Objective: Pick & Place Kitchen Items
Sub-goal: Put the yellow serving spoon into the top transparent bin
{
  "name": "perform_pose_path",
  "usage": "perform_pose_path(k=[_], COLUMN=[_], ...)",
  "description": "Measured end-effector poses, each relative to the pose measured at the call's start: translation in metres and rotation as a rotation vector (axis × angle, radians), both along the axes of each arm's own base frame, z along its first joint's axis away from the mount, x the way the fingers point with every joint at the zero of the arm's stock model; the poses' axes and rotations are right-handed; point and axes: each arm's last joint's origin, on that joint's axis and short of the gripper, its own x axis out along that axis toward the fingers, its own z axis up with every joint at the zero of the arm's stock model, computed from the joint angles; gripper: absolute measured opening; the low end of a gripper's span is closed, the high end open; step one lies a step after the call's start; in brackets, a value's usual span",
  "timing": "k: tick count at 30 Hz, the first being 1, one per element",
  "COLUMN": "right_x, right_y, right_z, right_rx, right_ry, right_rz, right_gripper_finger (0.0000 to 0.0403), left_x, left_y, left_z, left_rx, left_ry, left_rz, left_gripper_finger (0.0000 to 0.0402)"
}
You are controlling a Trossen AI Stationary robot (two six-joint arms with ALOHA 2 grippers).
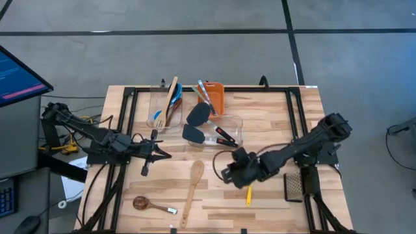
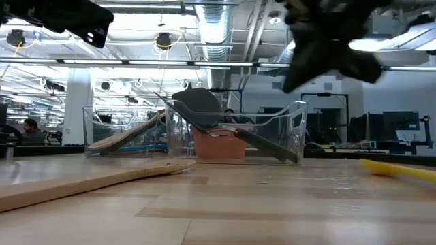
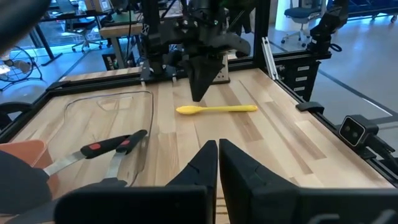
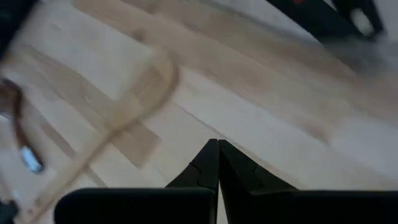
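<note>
While 3 utensils lie loose on the near boards, the wooden spoon [image 1: 192, 192], a small brown spoon [image 1: 144, 204] and the yellow spoon [image 1: 248, 194], the task looks part done. Both the left gripper [image 1: 164, 154] and right gripper [image 1: 225, 174] hover pinched closed, empty (mid-table). Farther back, the tubs [image 1: 229, 123] already hold several.

We see a table [image 1: 260, 123] of pale planked wood, smooth with a slight sheen. The long spoon [image 1: 192, 188] is bare matt wood. The 2 tubs [image 1: 233, 125] are clear glossy plastic; the bin [image 1: 216, 97] is orange plastic. The yellow spoon [image 3: 216, 109] looks like smooth plastic. Both grippers' fingers [image 3: 205, 163] are matt black.
</note>
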Motion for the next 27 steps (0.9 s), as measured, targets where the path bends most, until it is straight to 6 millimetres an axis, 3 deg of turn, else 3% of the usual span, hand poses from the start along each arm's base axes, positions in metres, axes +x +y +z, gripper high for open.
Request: perform_pose_path(k=[7,14,19,27], right_x=[0.020,0.005,-0.019,-0.035], right_y=[-0.017,-0.022,-0.007,0.028], right_z=[0.006,0.001,0.012,0.016], right_rx=[0.137,0.251,0.248,0.378], right_ry=[-0.072,0.084,0.259,0.286], right_rz=[0.017,-0.143,-0.313,-0.393], right_gripper_finger=[0.0000,0.0000,0.0000,0.0000], left_x=[0.000,0.000,0.000,0.000], left_y=[0.000,0.000,0.000,0.000], left_z=[0.000,0.000,0.000,0.000], left_rx=[-0.002,-0.002,-0.002,-0.002], left_ry=[-0.003,-0.003,-0.004,-0.003], left_rz=[0.000,-0.001,-0.001,-0.001], left_gripper_finger=[0.0003,0.0003,0.0003,0.0003])
